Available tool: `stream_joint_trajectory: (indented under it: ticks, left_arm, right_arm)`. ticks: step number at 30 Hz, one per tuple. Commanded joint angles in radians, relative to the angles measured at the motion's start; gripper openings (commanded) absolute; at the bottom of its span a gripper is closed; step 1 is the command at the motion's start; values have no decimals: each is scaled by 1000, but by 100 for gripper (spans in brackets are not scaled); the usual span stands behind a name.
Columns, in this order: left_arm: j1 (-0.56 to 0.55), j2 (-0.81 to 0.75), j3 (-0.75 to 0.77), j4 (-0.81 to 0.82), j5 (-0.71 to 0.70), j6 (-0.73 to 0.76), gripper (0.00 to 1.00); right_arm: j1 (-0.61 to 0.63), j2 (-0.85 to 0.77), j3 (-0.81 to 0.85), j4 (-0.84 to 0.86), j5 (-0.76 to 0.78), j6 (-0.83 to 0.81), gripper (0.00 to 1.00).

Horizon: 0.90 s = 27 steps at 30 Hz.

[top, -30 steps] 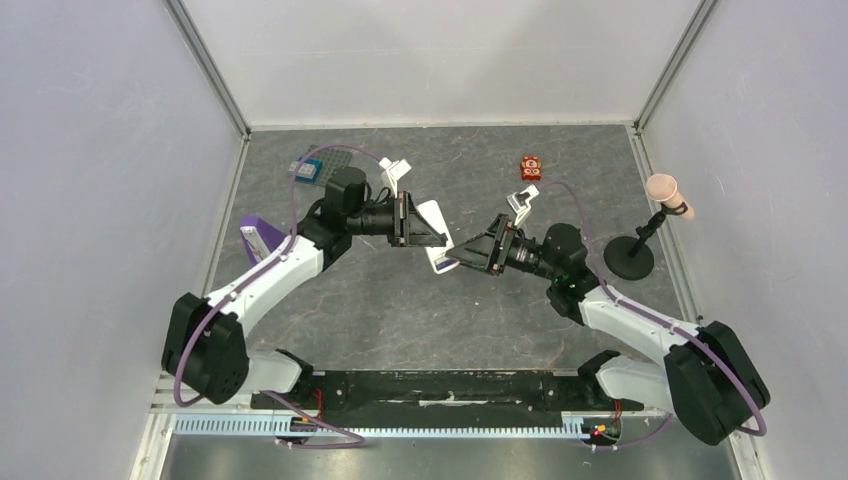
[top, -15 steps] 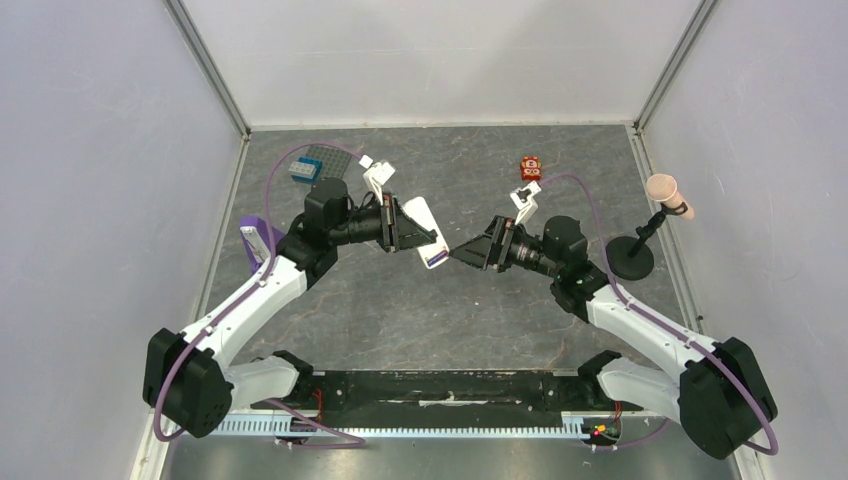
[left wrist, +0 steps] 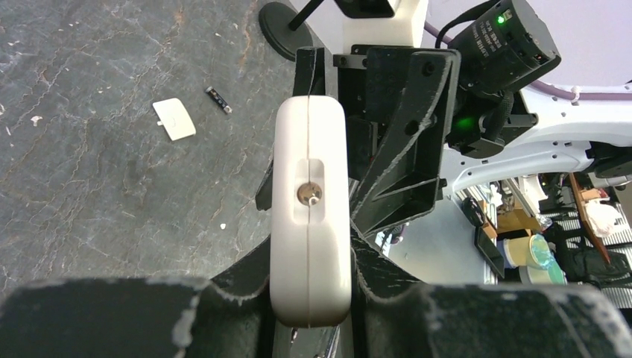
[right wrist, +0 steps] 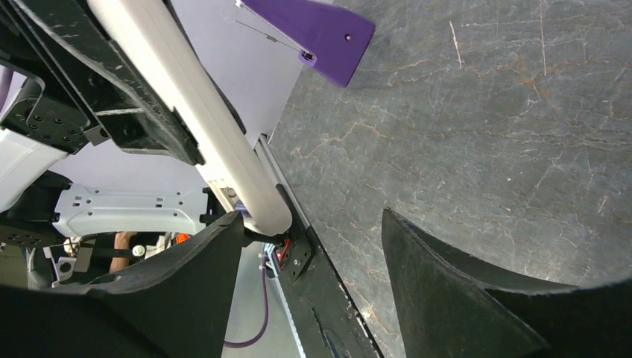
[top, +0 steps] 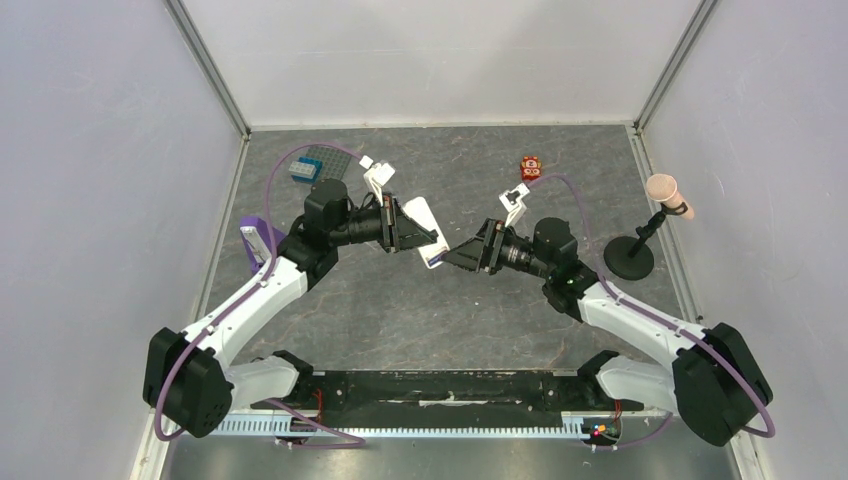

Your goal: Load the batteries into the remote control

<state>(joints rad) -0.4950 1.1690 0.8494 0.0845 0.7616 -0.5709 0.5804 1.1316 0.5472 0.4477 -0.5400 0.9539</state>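
Note:
My left gripper (top: 408, 226) is shut on the white remote control (top: 424, 230) and holds it tilted above the table's middle. In the left wrist view the remote (left wrist: 311, 216) stands edge-on between the fingers, with a small metal contact in a recess. My right gripper (top: 452, 258) is open, its tips at the remote's lower end. In the right wrist view the remote's end (right wrist: 253, 201) lies against the left finger (right wrist: 164, 283), with nothing between the jaws. A dark battery (left wrist: 217, 99) lies on the table beside a small white cover (left wrist: 174, 119). The bluish-purple battery is not clearly visible.
A red-orange toy block (top: 530, 167) sits at the back right. A black round stand with a pink top (top: 630, 256) is at the right. A purple stand (top: 256, 240) is at the left edge, with a blue block and grey plate (top: 318, 162) at the back left.
The left arm has drawn back left with the remote and tilted it. The right gripper backed off a little, then moved left to the remote's lower end.

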Motion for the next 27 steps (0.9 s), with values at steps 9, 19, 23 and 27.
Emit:
stream_joint_trajectory:
  ticks: [9,19,23,27]
  left_arm:
    - [-3,-2,-2,83,37,-30,2]
    - [-3,3,-6,104,39,-51,2]
    - [-2,3,-6,107,33,-60,2]
    - [-2,6,-4,110,29,-70,2]
  right_arm:
    - [11,31,15,96,33,72,63]
    - [12,61,3,157,46,158,65]
    - [13,59,-20,160,50,169,55]
    - [12,52,-34,148,54,165,46]
